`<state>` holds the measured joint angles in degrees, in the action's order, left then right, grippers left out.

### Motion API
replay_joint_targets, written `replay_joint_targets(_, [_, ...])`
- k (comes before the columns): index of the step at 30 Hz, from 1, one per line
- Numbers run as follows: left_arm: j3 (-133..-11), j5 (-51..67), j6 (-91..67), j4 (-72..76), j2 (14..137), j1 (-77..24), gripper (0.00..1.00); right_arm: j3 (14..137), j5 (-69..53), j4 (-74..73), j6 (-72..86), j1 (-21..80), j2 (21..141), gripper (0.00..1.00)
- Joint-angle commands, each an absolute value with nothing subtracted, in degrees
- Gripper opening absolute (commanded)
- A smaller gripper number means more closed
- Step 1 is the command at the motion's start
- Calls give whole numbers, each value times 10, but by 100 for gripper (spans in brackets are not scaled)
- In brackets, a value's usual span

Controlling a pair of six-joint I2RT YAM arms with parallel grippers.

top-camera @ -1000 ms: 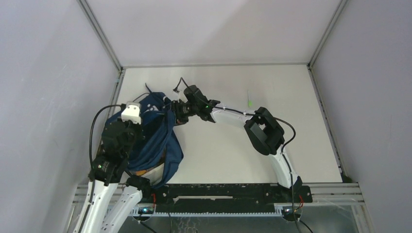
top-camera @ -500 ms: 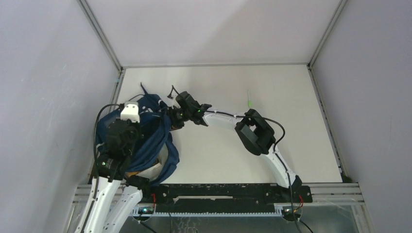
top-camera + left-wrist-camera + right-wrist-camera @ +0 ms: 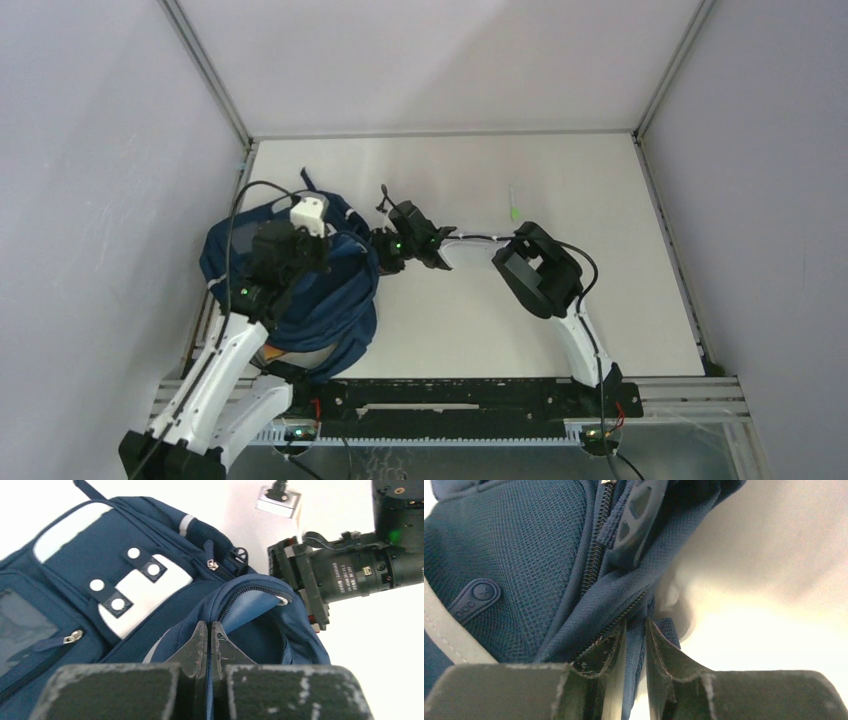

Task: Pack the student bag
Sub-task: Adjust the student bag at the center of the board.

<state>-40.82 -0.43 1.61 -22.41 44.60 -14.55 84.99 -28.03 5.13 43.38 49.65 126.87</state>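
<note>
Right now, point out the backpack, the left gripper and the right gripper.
backpack (image 3: 70, 575): left wrist view, navy front panel.
left gripper (image 3: 208, 630): left wrist view, between its fingertips, pinching backpack fabric.
right gripper (image 3: 635, 626): right wrist view, between its fingertips, clamping backpack fabric.

The left arm (image 3: 232, 348) hides part of the student bag (image 3: 340, 305).
</note>
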Motion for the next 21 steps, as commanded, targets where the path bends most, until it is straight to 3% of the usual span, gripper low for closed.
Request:
replay_joint_targets(1, [-437, 108, -18, -102, 487, -203, 0, 836, -339, 91, 453, 529, 1193, 27])
replay_joint_targets(15, [-463, 145, -33, -43, 513, -244, 0, 770, -301, 70, 423, 546, 1091, 27])
replay_joint_targets(21, [-432, 88, 11, -71, 478, -244, 0, 768, -231, 9, 386, 537, 1070, 35])
